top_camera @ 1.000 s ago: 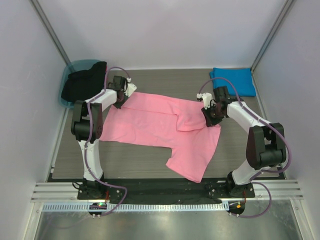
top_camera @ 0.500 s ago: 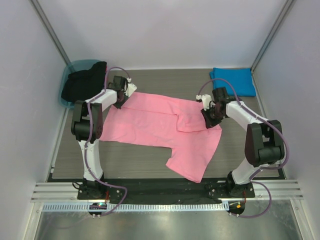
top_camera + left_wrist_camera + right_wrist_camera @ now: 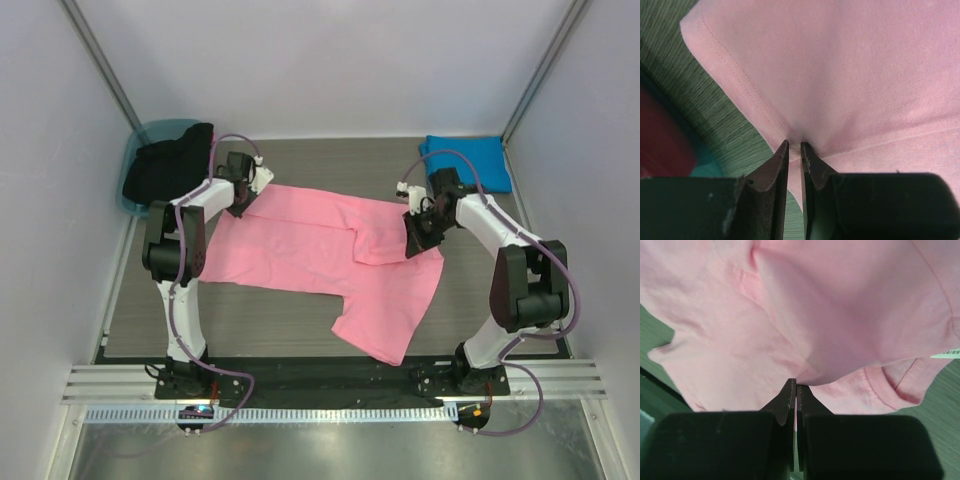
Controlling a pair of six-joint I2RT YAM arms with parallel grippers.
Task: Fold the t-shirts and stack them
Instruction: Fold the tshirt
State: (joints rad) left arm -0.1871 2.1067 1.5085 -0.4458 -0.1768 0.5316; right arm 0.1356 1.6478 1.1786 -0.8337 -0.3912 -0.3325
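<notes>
Pink cloth fills the top view: the pink t-shirt [image 3: 300,250] lies spread and partly folded on the grey table [image 3: 230,325]. The blue t-shirt [image 3: 467,160] sits folded at the far right corner, well apart. The left gripper [image 3: 243,205] meets the pink shirt's far left edge and the right gripper [image 3: 413,240] is above its right side. Left wrist view: fingers [image 3: 777,167] nearly closed, pinching the hem. Right wrist view: fingers [image 3: 785,400] pressed together above gathered pink cloth.

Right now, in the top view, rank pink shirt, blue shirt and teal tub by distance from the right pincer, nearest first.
1. pink t-shirt, just below the right pincer.
2. blue t-shirt, back right corner.
3. teal tub, back left corner.
</notes>
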